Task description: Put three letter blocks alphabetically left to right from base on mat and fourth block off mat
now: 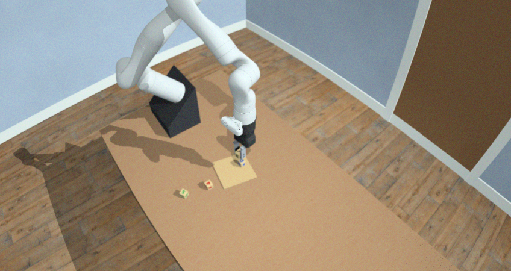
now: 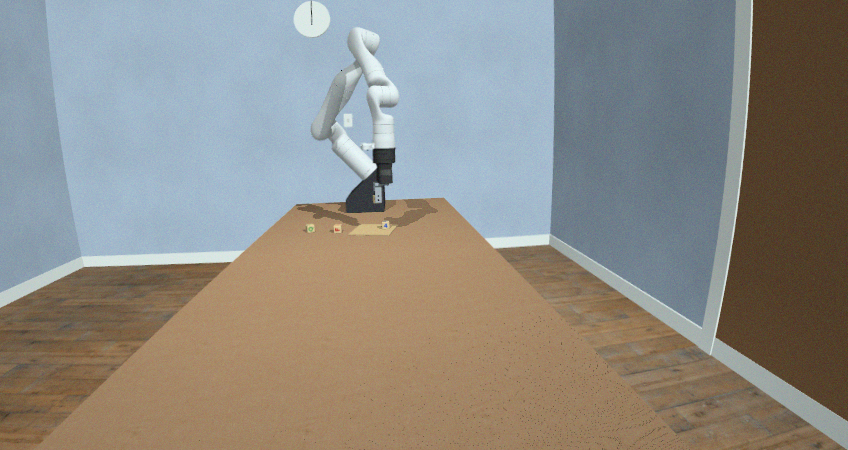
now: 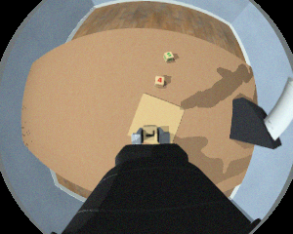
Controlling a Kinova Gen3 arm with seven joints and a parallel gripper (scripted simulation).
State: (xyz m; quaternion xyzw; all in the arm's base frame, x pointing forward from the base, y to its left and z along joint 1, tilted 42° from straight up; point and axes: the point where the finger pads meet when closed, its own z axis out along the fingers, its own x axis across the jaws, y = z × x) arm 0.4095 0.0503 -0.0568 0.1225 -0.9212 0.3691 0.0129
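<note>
My gripper point(image 1: 239, 153) point(image 2: 377, 197) point(image 3: 149, 133) is shut on a wooden block with a dark mark like an L point(image 3: 150, 131), held above the mat point(image 1: 229, 177) point(image 2: 365, 231) point(image 3: 157, 109), near its robot-side right part. A blue-marked block point(image 1: 242, 164) point(image 2: 385, 225) sits on the mat below the gripper; its top mark is too small to read, and the wrist view hides it. A block with a red 4 on top point(image 1: 208, 185) point(image 2: 338, 228) point(image 3: 159, 81) lies off the mat. A block with a green S-like mark point(image 1: 184, 193) point(image 2: 310, 228) point(image 3: 169, 57) lies farther out.
The brown table top point(image 1: 287, 214) point(image 2: 357, 338) point(image 3: 78, 97) carries the mat and loose blocks. The black robot base point(image 1: 175, 114) point(image 2: 364, 198) point(image 3: 249, 122) stands at its back. The table's long edge runs beyond the green-marked block. Arm shadows fall near the mat.
</note>
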